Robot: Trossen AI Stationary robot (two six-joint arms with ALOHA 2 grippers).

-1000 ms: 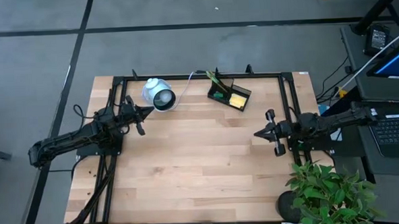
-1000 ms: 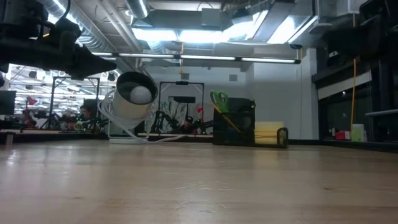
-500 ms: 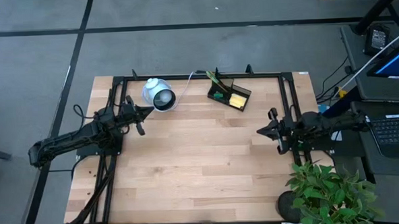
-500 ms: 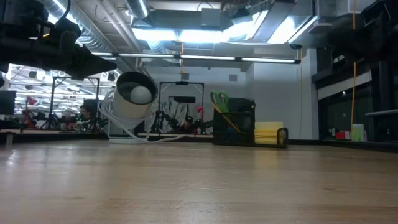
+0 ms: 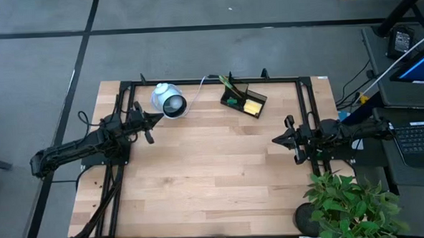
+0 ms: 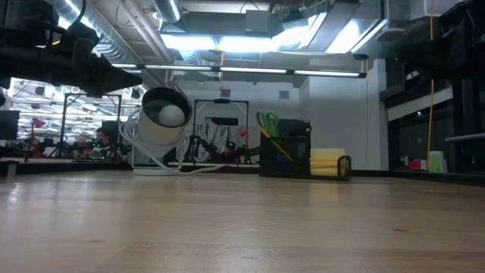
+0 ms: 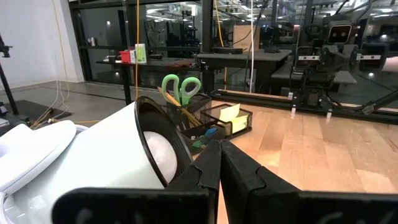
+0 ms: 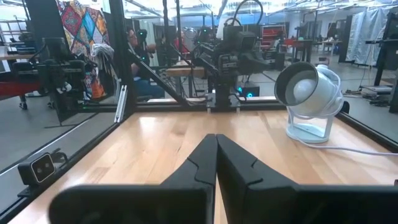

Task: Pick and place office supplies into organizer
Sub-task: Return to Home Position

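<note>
The black organizer [image 5: 243, 100] stands near the table's far edge, right of centre. Green-handled scissors [image 7: 180, 87] and pencils stick up from its taller compartment, and the yellow sticky-note pad [image 5: 253, 107] lies in its low tray. In the low view the organizer [image 6: 292, 150] shows with the pad [image 6: 327, 161] to its right. My left gripper [image 5: 158, 118] hovers shut at the far left, just beside the white round device [image 5: 169, 101]. My right gripper [image 5: 274, 141] hovers shut near the right edge, pointing toward the table's middle. No loose supplies show on the tabletop.
The white round device [image 6: 163, 121] with its cable [image 5: 200, 82] stands left of the organizer. A black frame rail [image 5: 210, 81] runs along the far edge and both sides. A potted plant [image 5: 348, 206] overhangs the near right corner. Bare wood [image 5: 214, 169] spans the middle.
My right arm has drawn back a little toward the table's right edge, its fingers staying shut. Nothing else has moved.
</note>
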